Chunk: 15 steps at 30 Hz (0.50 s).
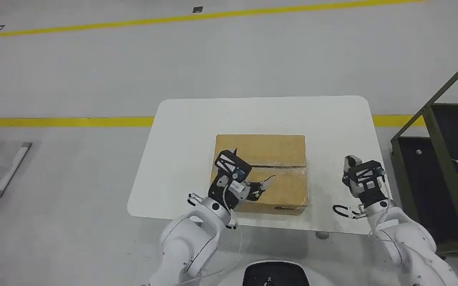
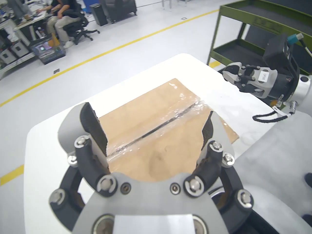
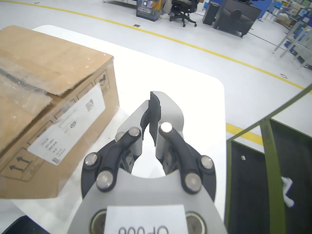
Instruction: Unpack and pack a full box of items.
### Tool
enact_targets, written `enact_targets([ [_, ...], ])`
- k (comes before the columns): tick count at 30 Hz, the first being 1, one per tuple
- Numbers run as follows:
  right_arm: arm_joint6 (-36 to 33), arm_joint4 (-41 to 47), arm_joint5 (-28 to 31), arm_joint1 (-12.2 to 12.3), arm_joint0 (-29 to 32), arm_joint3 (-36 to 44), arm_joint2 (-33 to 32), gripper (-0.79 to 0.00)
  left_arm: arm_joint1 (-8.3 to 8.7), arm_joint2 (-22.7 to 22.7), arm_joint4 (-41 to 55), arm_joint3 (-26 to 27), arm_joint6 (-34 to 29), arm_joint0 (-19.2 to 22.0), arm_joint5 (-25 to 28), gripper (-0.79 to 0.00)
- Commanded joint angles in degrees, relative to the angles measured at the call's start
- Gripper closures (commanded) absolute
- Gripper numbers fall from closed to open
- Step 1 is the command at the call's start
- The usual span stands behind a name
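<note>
A closed cardboard box [image 1: 262,168] sits in the middle of the white table [image 1: 172,136], its top seam covered with clear tape [image 2: 160,127]. My left gripper [image 1: 227,159] hovers open over the box's near left part; in the left wrist view its fingers [image 2: 93,125] spread wide above the taped flaps with nothing between them. My right gripper [image 1: 352,166] is over the table to the right of the box, shut and holding nothing [image 3: 151,113]. The box's side with a white label [image 3: 65,130] faces it. The left wrist view also shows the right gripper [image 2: 230,74] beyond the box.
A green metal cart [image 1: 429,143] stands just off the table's right edge, its dark shelf [image 3: 248,171] close to my right arm. Bare tabletop lies left, right and behind the box. Yellow floor lines [image 1: 71,121] run past the table.
</note>
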<state>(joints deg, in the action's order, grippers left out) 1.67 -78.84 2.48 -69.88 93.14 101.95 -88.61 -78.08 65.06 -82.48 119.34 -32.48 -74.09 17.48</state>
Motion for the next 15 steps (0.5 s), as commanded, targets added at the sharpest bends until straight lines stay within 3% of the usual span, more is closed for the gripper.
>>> enact_targets([
  [1, 0.59, 0.68, -0.82, 0.09, 3.49, 2.04, -2.16, 0.000, -0.33, -2.70, 1.41, -2.08, -1.36, 2.74, 1.27, -0.785],
  [15, 2.74, 1.75, -2.45, -0.12, 14.19, 9.59, -5.71, 0.000, -0.50, -3.43, 3.71, -2.99, -1.10, 2.90, 1.05, -0.785],
])
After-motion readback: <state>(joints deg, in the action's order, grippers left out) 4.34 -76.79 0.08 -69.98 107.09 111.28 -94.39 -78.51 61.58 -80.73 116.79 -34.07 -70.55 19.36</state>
